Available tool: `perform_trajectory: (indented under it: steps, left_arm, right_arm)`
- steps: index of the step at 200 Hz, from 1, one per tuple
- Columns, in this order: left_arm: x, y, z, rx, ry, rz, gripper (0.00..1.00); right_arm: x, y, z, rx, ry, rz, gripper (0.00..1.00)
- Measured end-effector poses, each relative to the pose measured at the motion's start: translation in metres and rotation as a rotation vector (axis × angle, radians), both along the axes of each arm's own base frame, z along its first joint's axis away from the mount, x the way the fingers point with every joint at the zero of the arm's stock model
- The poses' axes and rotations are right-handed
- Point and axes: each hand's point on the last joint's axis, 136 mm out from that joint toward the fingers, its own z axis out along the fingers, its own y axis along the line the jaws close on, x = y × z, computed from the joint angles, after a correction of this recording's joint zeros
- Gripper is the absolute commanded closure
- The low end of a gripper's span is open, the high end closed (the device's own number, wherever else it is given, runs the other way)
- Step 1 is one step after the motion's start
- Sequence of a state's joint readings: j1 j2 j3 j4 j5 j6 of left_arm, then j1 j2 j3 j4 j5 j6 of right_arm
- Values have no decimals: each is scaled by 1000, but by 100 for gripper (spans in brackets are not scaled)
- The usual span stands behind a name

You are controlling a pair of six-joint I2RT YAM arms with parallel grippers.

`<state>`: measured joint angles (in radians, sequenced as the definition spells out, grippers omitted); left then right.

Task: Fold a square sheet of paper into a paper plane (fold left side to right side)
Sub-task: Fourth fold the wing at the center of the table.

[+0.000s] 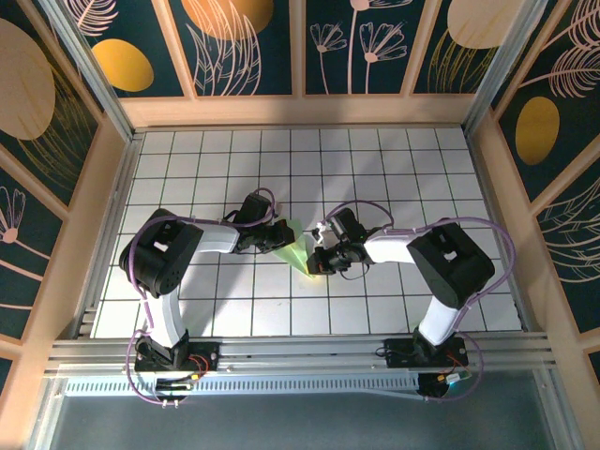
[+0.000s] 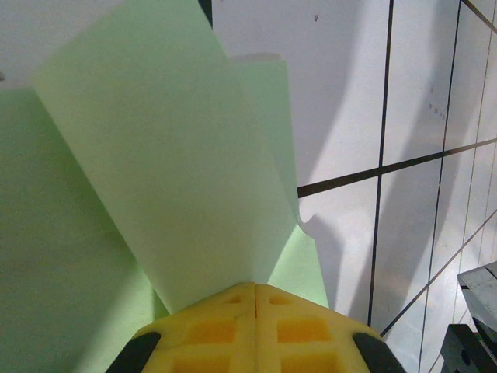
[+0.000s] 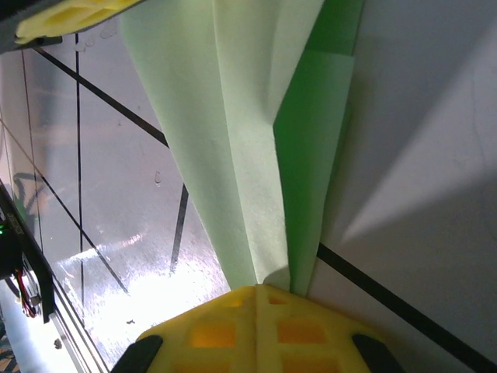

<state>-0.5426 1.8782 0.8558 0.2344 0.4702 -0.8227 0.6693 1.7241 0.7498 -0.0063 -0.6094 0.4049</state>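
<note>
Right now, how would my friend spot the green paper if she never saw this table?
Find the white tiled table inside the wooden walls and look at its middle. The green paper is pinched between the left gripper and the right gripper, folded to a point. Nothing else there is light green.

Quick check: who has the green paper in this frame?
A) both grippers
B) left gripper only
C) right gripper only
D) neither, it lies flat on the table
A: the left gripper and the right gripper are each shut on an end of the green paper, which spans between them.
</note>
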Motion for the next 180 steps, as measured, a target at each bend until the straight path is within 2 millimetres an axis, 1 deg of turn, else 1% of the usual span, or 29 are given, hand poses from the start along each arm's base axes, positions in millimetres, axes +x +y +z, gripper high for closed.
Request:
perform_trajectory:
  steps: [35, 79, 90, 108, 141, 180]
  left_arm:
    - [0, 0, 0, 0, 0, 0, 100]
    - [0, 0, 0, 0, 0, 0, 100]
    - [0, 0, 0, 0, 0, 0, 100]
    - [0, 0, 0, 0, 0, 0, 100]
    - [0, 0, 0, 0, 0, 0, 100]
    - [0, 0, 0, 0, 0, 0, 100]
  right_arm:
    - [-1, -2, 4, -4, -6, -1, 100]
    - [-1, 2, 24, 43, -27, 8, 100]
    - [-2, 3, 27, 53, -26, 12, 100]
    - [-4, 4, 27, 63, -16, 12, 100]
    - [-10, 1, 21, 56, 8, 7, 100]
    - [-9, 1, 18, 54, 11, 6, 100]
